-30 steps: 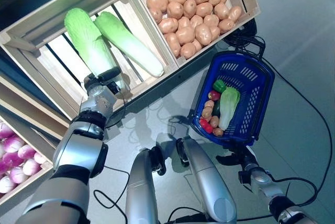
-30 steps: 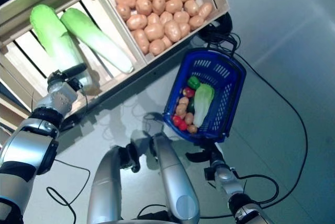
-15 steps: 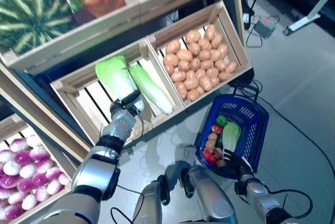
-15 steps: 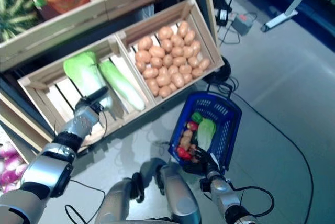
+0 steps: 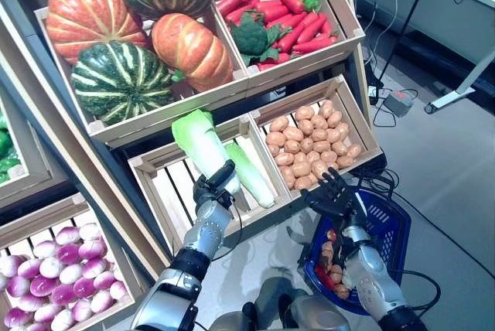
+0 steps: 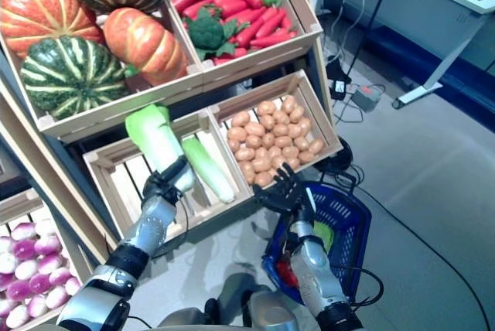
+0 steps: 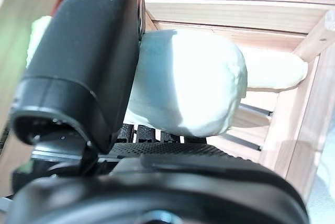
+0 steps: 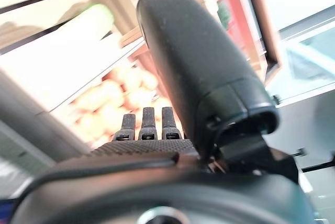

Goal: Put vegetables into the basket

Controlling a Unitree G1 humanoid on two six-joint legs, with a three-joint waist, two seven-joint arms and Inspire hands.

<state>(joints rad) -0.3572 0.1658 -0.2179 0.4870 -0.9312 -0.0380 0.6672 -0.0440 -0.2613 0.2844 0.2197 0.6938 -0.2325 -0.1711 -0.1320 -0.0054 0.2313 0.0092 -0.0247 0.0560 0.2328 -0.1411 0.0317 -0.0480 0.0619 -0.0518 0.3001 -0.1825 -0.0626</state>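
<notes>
My left hand (image 5: 210, 194) is curled round the white base of a long green napa cabbage (image 5: 198, 139) in the slatted wooden crate (image 5: 166, 192). In the left wrist view the pale stem (image 7: 188, 93) sits between the thumb and the fingers. A second, slimmer cabbage (image 5: 252, 178) lies beside it in the same crate. My right hand (image 5: 335, 196) hovers with fingers spread, holding nothing, over the far rim of the blue basket (image 5: 396, 230) on the floor. The basket holds several small vegetables (image 5: 331, 257), partly hidden by the right arm.
A crate of potatoes (image 5: 309, 144) stands to the right of the cabbage crate. Above are pumpkins and striped squashes (image 5: 124, 37), and a crate of red peppers with broccoli (image 5: 271, 18). Purple onions (image 5: 46, 277) fill a crate at the lower left. Grey floor lies to the right.
The camera has swung upward, bringing the upper shelves into view. My right hand has risen from below the basket to above its rim, fingers spread. The left hand stays on the cabbage.
</notes>
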